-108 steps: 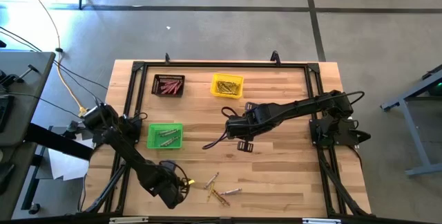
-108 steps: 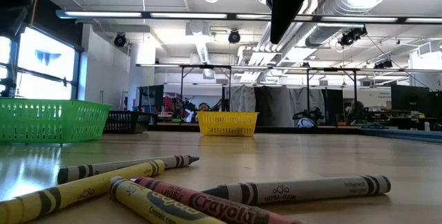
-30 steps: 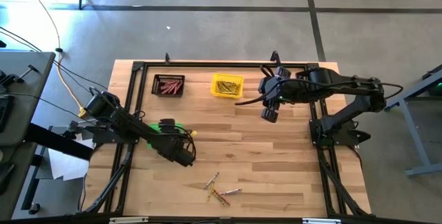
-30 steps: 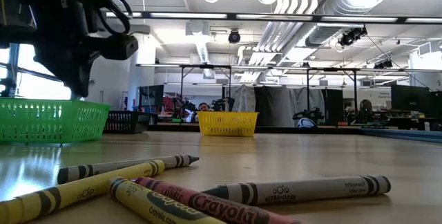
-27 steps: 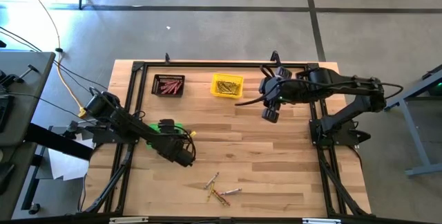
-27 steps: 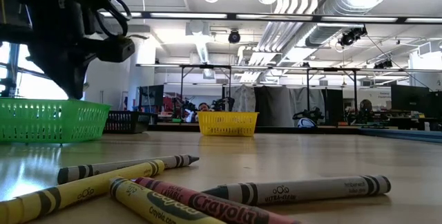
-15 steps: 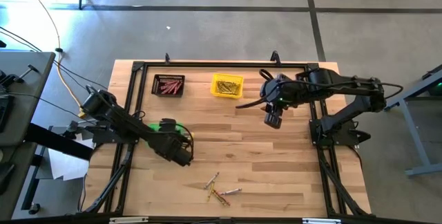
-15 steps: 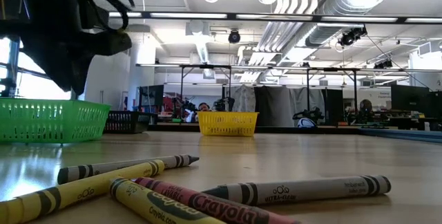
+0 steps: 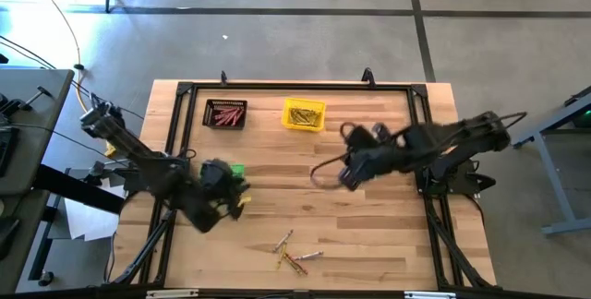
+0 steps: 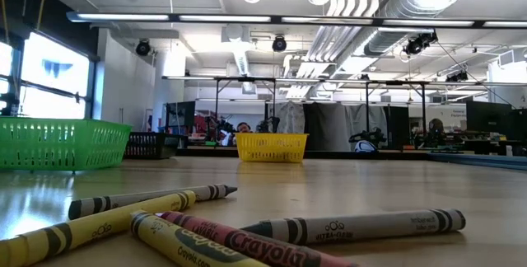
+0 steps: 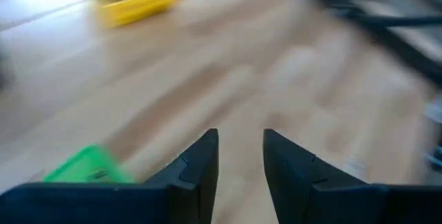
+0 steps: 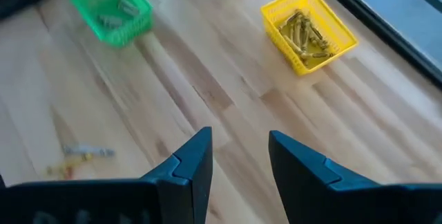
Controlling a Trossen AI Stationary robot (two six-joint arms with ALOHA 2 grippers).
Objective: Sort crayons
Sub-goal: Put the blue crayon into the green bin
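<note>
Several loose crayons (image 9: 292, 254), yellow, red and grey, lie in a small heap near the table's near edge; the low view shows them close up (image 10: 247, 234). More crayons lie in the green bin (image 12: 110, 6), the yellow bin (image 9: 304, 114) and the black bin (image 9: 224, 113). My left gripper (image 11: 240, 141) hangs open and empty above the green bin (image 9: 237, 172), most of which the arm hides in the high view. My right gripper (image 12: 240, 141) hangs open and empty above the table's middle (image 9: 346, 174).
The three bins stand in the table's far and left part: black (image 10: 148, 145) far left, yellow (image 10: 272, 147) far middle, green (image 10: 58, 142) nearer on the left. Bare wood (image 9: 369, 234) lies between the bins and the loose crayons. A black frame (image 9: 295, 84) edges the table.
My left gripper has risen from just over the green bin, almost out of the top of the low view, and has turned. My right gripper has swung from beside the yellow bin toward the table's middle and near edge. The loose crayons have not moved.
</note>
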